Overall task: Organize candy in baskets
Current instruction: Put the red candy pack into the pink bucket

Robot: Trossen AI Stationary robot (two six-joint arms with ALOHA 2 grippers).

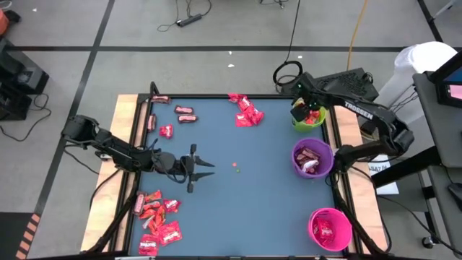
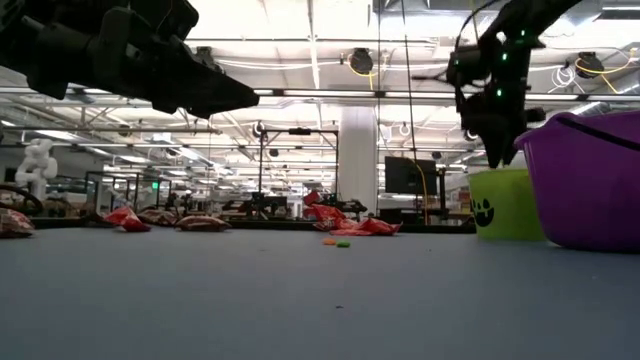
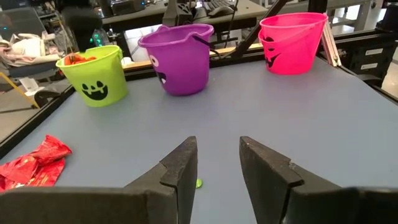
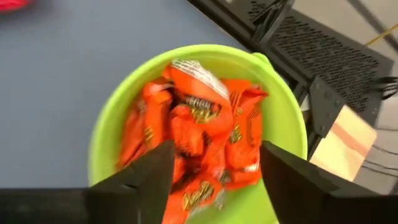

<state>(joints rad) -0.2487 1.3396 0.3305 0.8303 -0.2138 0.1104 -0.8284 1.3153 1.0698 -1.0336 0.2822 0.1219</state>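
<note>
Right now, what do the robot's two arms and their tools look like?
Both arms are dark, jointed and slim. The right arm carries white TROSSEN lettering and a looping black cable. Each tool, left tool and right tool, ends in two flat, wedge-shaped black fingers.

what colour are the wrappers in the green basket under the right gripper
Orange, with white and yellowish markings; the candy fills the lime green basket, best seen in the right wrist view.
</note>
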